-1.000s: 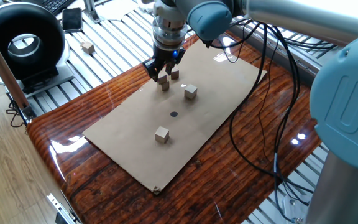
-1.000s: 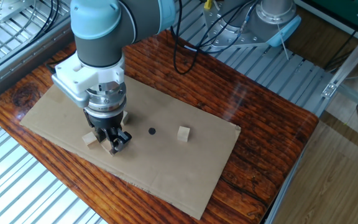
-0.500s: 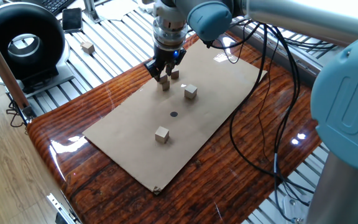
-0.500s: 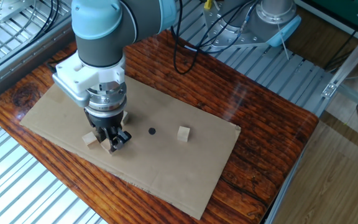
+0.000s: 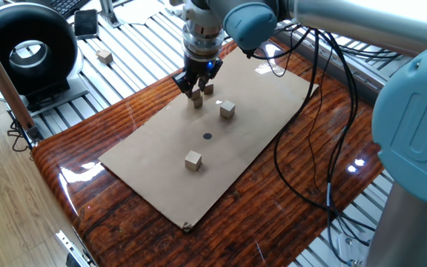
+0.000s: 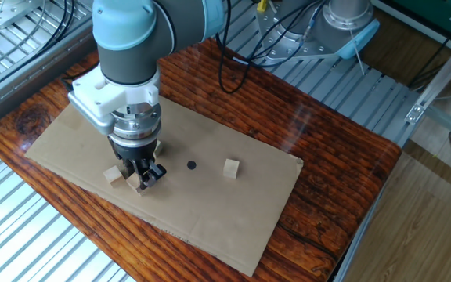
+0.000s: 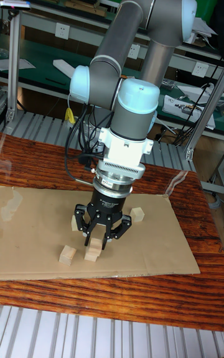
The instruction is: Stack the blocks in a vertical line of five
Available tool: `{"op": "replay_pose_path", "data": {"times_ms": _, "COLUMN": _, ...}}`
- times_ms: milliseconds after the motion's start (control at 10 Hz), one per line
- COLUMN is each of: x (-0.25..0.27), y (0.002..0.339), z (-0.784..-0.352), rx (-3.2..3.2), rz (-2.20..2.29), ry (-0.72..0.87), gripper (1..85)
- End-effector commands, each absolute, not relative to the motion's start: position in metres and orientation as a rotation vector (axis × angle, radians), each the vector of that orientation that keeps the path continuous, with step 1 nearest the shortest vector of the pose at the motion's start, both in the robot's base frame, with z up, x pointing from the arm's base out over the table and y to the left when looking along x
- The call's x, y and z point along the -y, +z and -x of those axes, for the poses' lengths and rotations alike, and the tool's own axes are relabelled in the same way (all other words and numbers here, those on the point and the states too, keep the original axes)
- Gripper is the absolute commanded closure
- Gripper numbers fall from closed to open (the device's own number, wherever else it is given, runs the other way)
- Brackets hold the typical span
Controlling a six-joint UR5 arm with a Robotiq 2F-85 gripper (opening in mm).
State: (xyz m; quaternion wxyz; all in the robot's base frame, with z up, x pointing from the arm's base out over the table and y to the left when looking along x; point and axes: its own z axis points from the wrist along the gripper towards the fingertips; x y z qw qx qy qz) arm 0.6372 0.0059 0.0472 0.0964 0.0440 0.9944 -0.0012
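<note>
Only two blocks are stacked as yet, so the tower of five is hardly begun. What has changed in the last second is the tool [image 5: 196,95]: its fingers, which stood wider apart around the gripped block [image 5: 197,101], have drawn in to a narrow gap and now seem to press on its sides. The arm itself has barely shifted. I judge this to be the closing of a grasp on a block already stacked. The gripped block sits on another block, beyond the black dot [image 5: 207,136] as one fixed view sees it. It has left the sheet. A third block [image 5: 208,89] lies just past it, further from the dot. A fourth [image 5: 227,110] is near the dot, and a fifth [image 5: 193,160] lies on the dot's near side. A sixth [image 5: 105,55] rests well away from the dot, off the sheet on the metal slats.
</note>
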Motion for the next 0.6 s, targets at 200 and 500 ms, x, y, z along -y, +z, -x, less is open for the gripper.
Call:
{"op": "replay_pose_path", "data": {"times_ms": 200, "x": -0.004, "y": 0.049, "z": -0.6381, "rx": -2.937, "rz": -0.138, "ry": 0.009, "gripper": 44.0}}
{"op": "replay_pose_path", "data": {"times_ms": 500, "x": -0.007, "y": 0.0521, "z": -0.6381, "rx": -2.934, "rz": -0.117, "ry": 0.023, "gripper": 36.7}}
